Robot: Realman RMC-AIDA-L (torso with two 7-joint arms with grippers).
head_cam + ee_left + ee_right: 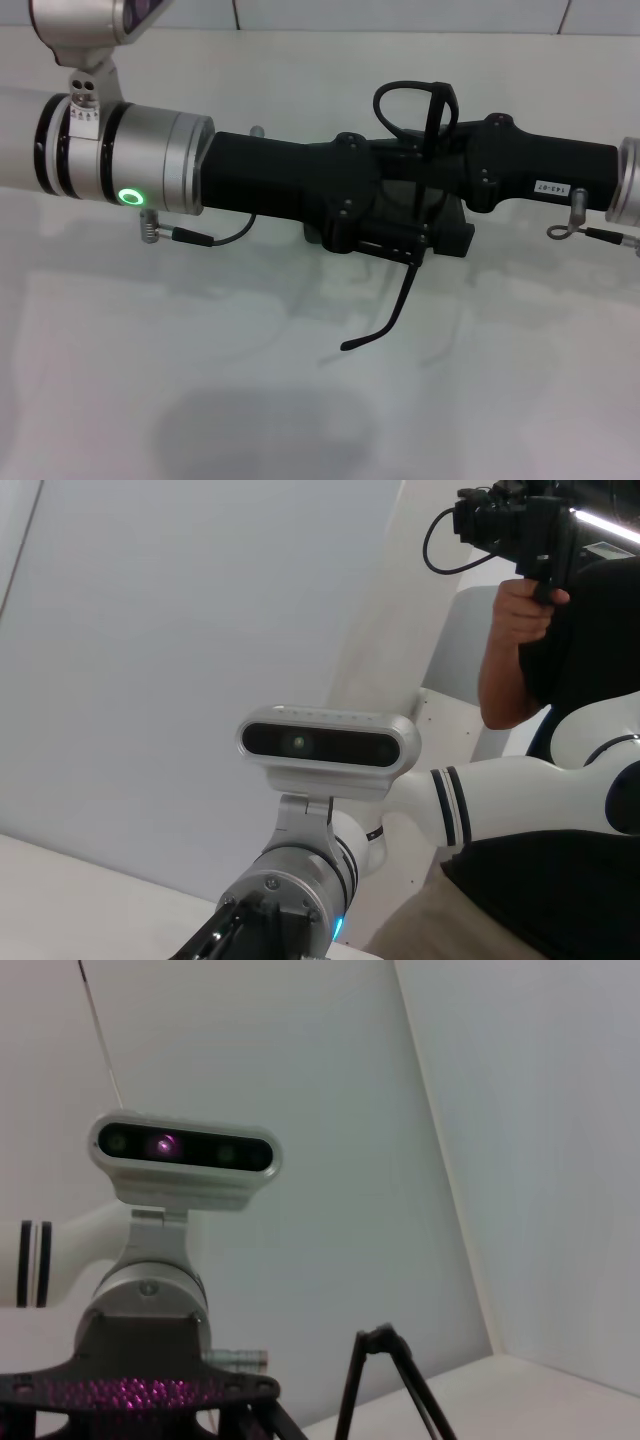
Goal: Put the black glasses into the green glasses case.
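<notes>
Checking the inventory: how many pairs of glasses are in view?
1: thin black-framed glasses, held up where the left gripper and right gripper meet, above the white table.

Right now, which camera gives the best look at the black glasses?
The head view: the black glasses hang between the two meeting claws, one temple arm trailing down toward the table. The right wrist view catches only a thin piece of frame; the left wrist view shows none of them.

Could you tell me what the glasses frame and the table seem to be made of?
Glasses: thin black frame, probably plastic with a slight sheen; one slim temple hangs down, curving at its tip. Table: smooth white surface, likely laminate; it faintly mirrors the arms above.
</notes>
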